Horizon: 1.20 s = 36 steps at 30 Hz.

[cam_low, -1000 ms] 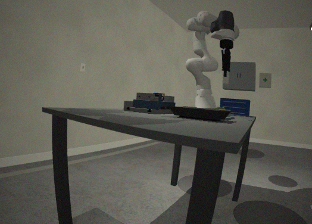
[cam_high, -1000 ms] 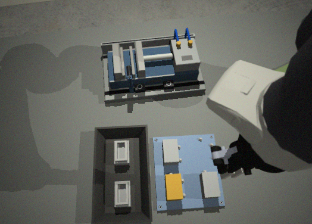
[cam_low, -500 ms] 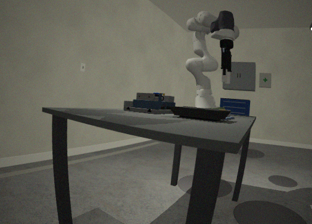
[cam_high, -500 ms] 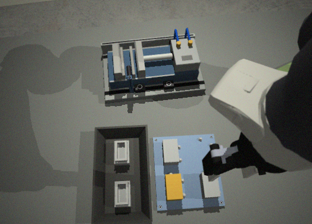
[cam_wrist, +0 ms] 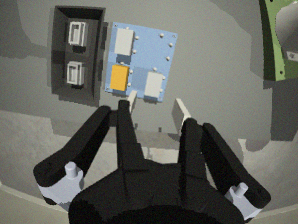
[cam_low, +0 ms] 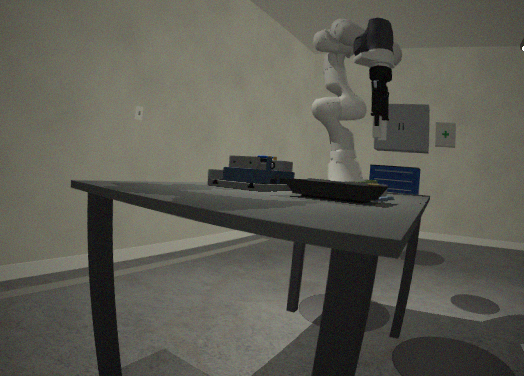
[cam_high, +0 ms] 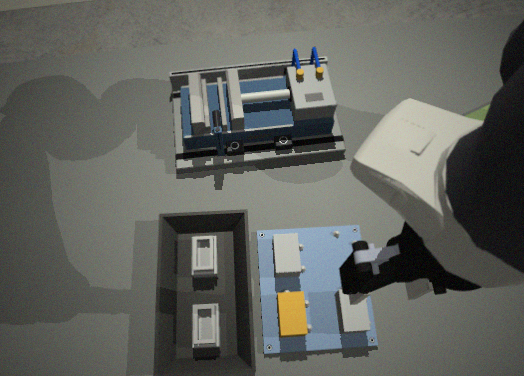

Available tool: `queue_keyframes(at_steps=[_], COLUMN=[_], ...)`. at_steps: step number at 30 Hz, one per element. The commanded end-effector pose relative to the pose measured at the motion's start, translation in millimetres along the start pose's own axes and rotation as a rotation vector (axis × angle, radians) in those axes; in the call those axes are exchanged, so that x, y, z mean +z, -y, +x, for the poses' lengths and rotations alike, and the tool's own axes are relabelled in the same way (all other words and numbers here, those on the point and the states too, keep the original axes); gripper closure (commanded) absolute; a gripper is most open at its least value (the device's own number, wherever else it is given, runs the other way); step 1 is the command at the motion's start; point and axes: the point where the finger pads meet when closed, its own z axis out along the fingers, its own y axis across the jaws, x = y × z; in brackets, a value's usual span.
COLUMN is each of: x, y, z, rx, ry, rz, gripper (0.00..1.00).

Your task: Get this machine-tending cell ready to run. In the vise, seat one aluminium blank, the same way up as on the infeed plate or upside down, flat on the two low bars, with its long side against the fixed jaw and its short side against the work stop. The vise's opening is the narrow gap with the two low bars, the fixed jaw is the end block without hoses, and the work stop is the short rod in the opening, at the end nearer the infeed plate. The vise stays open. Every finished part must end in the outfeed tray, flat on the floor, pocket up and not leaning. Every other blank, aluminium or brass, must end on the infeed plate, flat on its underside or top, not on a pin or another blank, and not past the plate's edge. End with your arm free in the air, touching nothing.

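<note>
My gripper [cam_wrist: 154,102] hangs high above the table, over the right side of the blue infeed plate [cam_high: 315,288], and it also shows in the exterior view [cam_low: 380,127]. Its fingers stand partly open with nothing between them. Two aluminium blanks [cam_high: 286,253] [cam_high: 353,311] and one brass blank [cam_high: 292,313] lie flat on the plate. The vise [cam_high: 255,109] stands at the back with its opening [cam_high: 217,104] empty and the work stop [cam_high: 216,118] at its near end. Two finished parts [cam_high: 204,254] [cam_high: 205,324] lie pocket up in the outfeed tray [cam_high: 204,292].
The vise's hose block with blue hoses [cam_high: 310,89] is on its right end. My arm's white link [cam_high: 415,152] covers the right of the overhead view. A green base plate [cam_wrist: 280,32] lies right of the infeed plate in the wrist view.
</note>
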Motion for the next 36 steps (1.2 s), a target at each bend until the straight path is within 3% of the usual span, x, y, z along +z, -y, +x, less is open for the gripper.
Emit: queue_keyframes(at_steps=[1,17,36], x=[-0.7,11.3,74.9], y=[0,0,0], z=[-1,-1,-1], rx=[0.011,0.011,0.011], ry=[0.005,0.005,0.005], rz=[0.002,0.002,0.002], gripper=[0.6,0.6,0.6])
